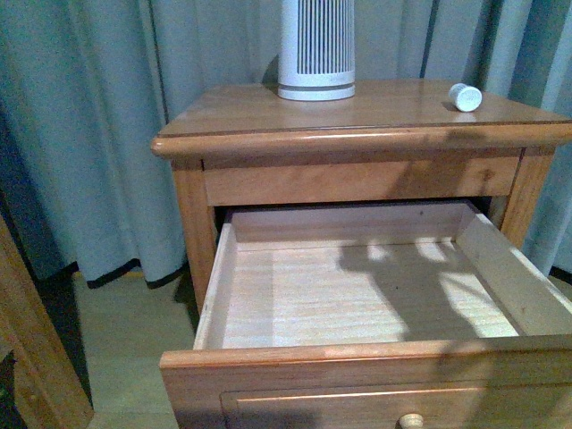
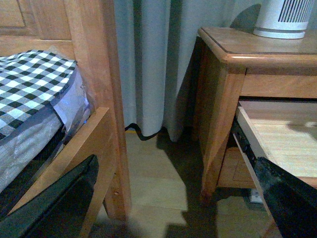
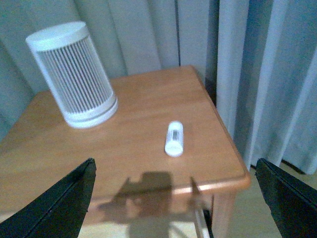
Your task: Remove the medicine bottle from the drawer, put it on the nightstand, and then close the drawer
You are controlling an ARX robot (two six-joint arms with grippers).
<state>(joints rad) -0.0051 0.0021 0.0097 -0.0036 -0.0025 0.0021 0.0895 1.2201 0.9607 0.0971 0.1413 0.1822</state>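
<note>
Your right gripper (image 3: 173,198) hangs above the top of the nightstand with its two dark fingers (image 3: 59,206) spread wide apart and nothing between them. The tiny white cylindrical plastic medicine bottle (image 3: 174,138) lies on its side on the wood, apart from both fingers, in the open space ahead of them. In the front view you see that same medicine bottle (image 1: 465,96) resting on the right part of the small orange-brown wooden nightstand (image 1: 375,121), well apart from the large white ribbed cylindrical device (image 1: 315,49) standing upright at the back centre of the top. From the right wrist, the ribbed device (image 3: 74,74) stands near the back of the top, and the bottle lies between it and the nightstand's edge beside the grey-blue curtain (image 3: 277,74).

Your left gripper (image 2: 178,208) is low beside the nightstand's left side, its dark fingers (image 2: 54,208) also set wide apart and holding nothing. Between them you look at the floor, the curtain, and the wooden bed frame (image 2: 94,89) with a black-and-white checked bedcover (image 2: 29,82).

The upper drawer (image 1: 357,357) with the orange-brown wood front stands pulled far out toward you. Its pale wood floor is bare, and its round wooden knob (image 1: 410,420) just shows at the lower edge of the front view.
</note>
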